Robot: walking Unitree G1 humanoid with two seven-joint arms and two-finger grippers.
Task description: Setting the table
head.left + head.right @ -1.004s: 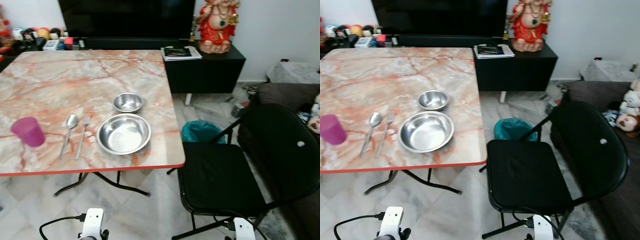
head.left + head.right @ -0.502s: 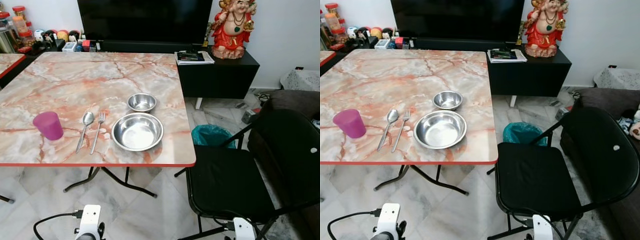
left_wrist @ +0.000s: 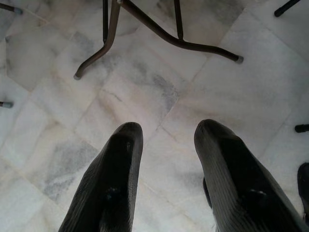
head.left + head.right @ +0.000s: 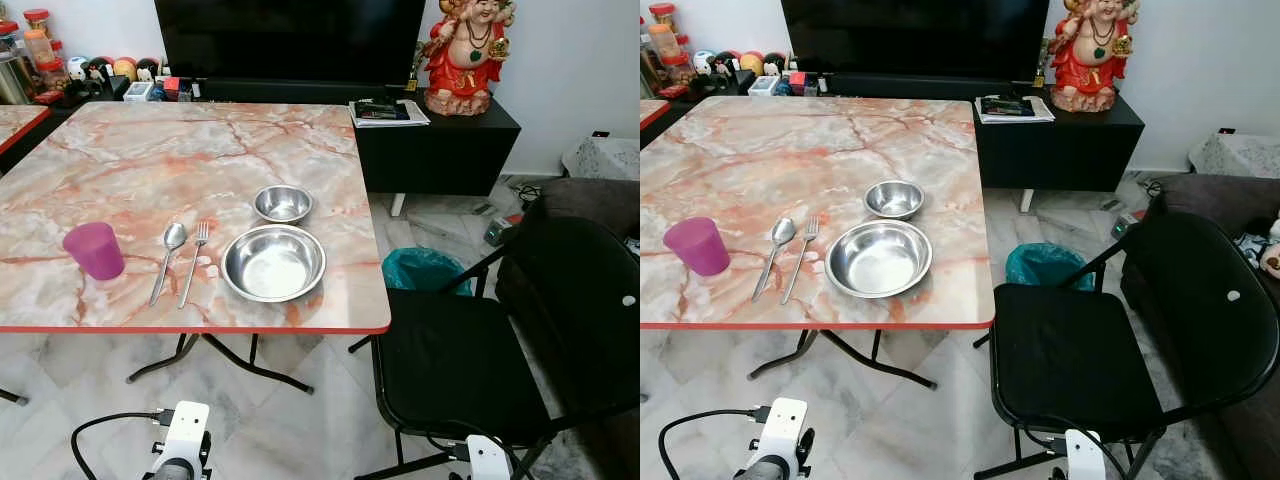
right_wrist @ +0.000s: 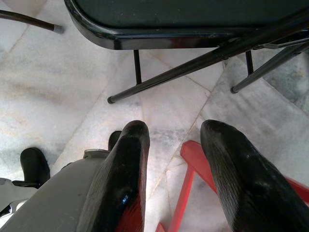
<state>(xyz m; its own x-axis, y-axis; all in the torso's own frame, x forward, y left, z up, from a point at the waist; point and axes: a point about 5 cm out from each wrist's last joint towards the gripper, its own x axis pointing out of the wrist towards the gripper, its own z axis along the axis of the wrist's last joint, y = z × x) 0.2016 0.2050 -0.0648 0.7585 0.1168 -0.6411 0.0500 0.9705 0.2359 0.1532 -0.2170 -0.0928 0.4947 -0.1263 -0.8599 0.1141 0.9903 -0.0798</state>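
Place setting looks laid on table [image 4: 300, 130]: cup [image 4: 94, 250], spoon [image 4: 168, 258], fork [image 4: 194, 260], plate [image 4: 273, 263], bowl [image 4: 283, 203]; left claw [image 3: 164, 145] and right claw [image 5: 171, 145] released, empty over floor; next, probably step in to check.

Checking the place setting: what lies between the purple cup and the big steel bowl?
In the left eye view, a spoon and a fork lie side by side between the purple cup and the large bowl, spoon nearer the cup.

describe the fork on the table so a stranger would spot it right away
Start at the marble-patterned table with the red edge. Near its front edge, a purple cup, a spoon, the fork and a large steel bowl lie in a row. The fork has tines, not the spoon's rounded bowl.
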